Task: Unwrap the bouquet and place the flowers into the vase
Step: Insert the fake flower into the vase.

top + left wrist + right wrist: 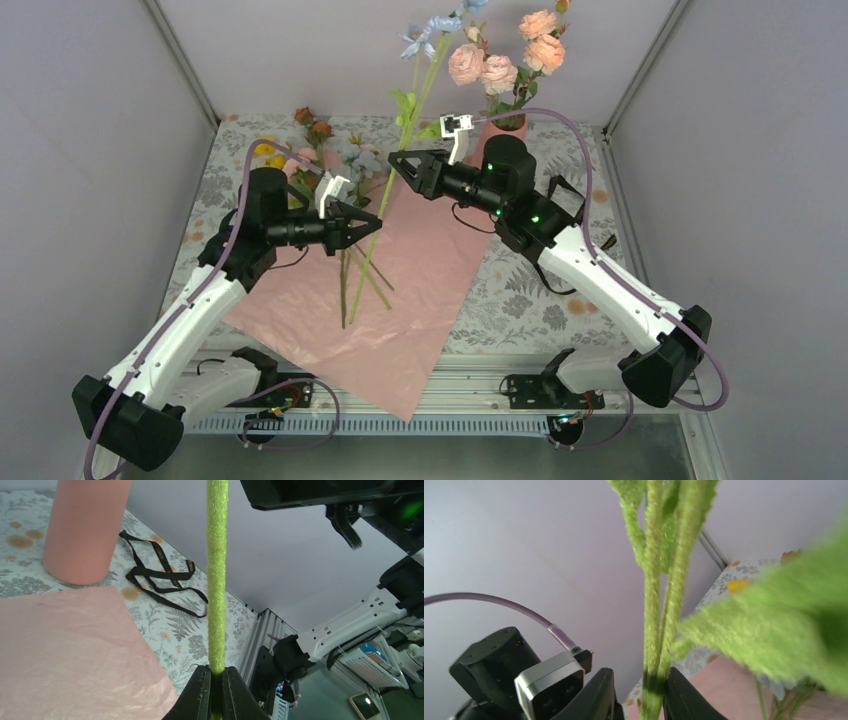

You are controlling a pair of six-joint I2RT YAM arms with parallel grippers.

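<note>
Left tool [216, 677]: clenching on a fuzzy green stem [217, 580], which is rising straight out from between its black fingers.
Right tool [639, 680]: sitting astride the same stem higher up, nearer the vase, where it is forking and carrying leaves; its jaws are standing apart, with a gap showing between one finger and the stem.
Blue flower [440, 25]: topping that stem and leaning toward the vase, its head hanging left of the vase's mouth.
Vase [85, 530]: standing upright, a smooth matte salmon cylinder with pink and peach roses [505, 65] sticking out of it.
Paper sheet [400, 290]: lying flat, thin and slightly crinkled, its edge just beside the vase's foot.
Other flowers [320, 150]: lying well left of the vase, their stems resting on the sheet.
Ribbon [160, 575]: black, lying loose near the vase.
Surface [520, 290]: wearing a grey-and-orange floral cloth.
</note>
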